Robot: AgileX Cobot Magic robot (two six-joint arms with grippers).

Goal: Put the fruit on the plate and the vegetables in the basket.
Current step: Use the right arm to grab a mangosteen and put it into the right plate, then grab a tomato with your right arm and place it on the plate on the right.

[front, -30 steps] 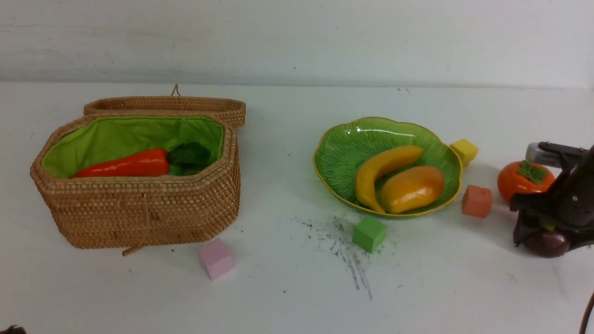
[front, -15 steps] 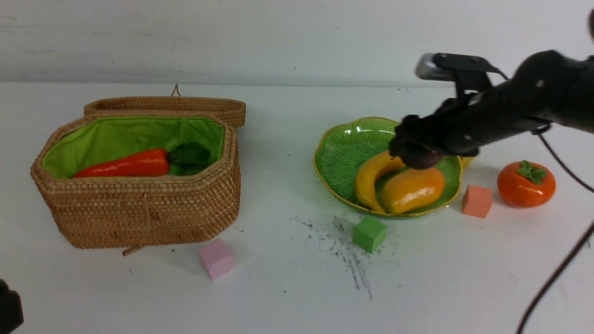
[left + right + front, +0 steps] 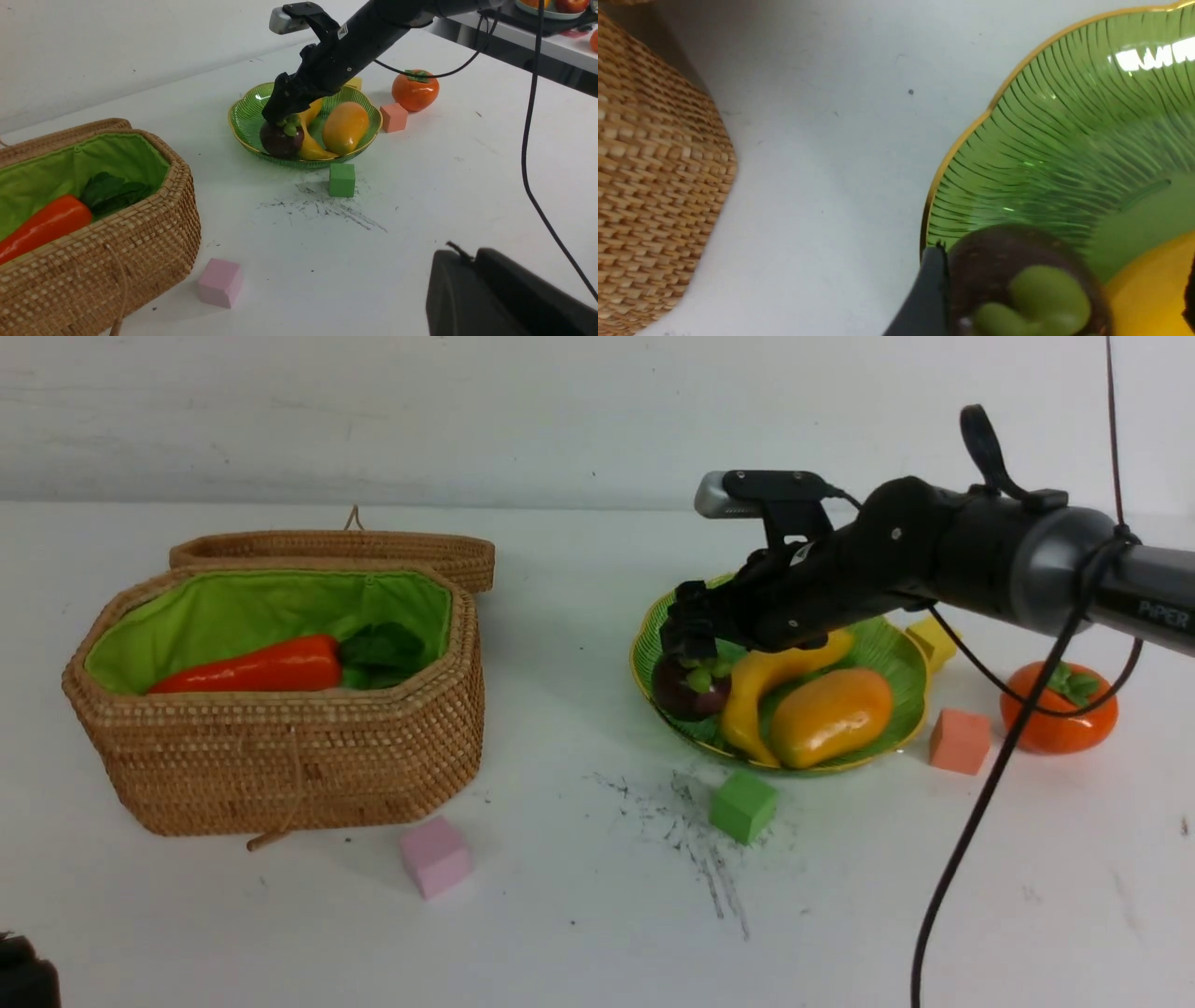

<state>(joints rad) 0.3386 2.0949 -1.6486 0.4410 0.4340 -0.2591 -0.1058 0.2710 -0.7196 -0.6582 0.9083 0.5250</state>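
Note:
The green plate [image 3: 889,646] holds a yellow banana [image 3: 758,689], an orange mango [image 3: 829,716] and a dark purple mangosteen [image 3: 689,689] at its left side. My right gripper [image 3: 689,637] hangs just over the mangosteen [image 3: 999,261]. It is open, with its fingers [image 3: 927,289] standing wide on either side of the mangosteen. An orange persimmon [image 3: 1060,711] sits on the table to the right of the plate. The wicker basket [image 3: 280,765] at the left stands open with a carrot [image 3: 252,667] inside. My left gripper [image 3: 460,254] is shut and empty, high at the near left.
Foam cubes lie around the plate: green [image 3: 742,805] in front, salmon [image 3: 959,740] at its right, yellow [image 3: 934,637] behind. A pink cube [image 3: 434,856] lies near the basket's front corner. The basket lid [image 3: 336,546] lies folded back. The right arm's cable [image 3: 971,821] hangs down.
My right arm carried the mangosteen from the table near the persimmon leftward over the plate. The mangosteen now lies in the plate's left side and the jaws have widened.

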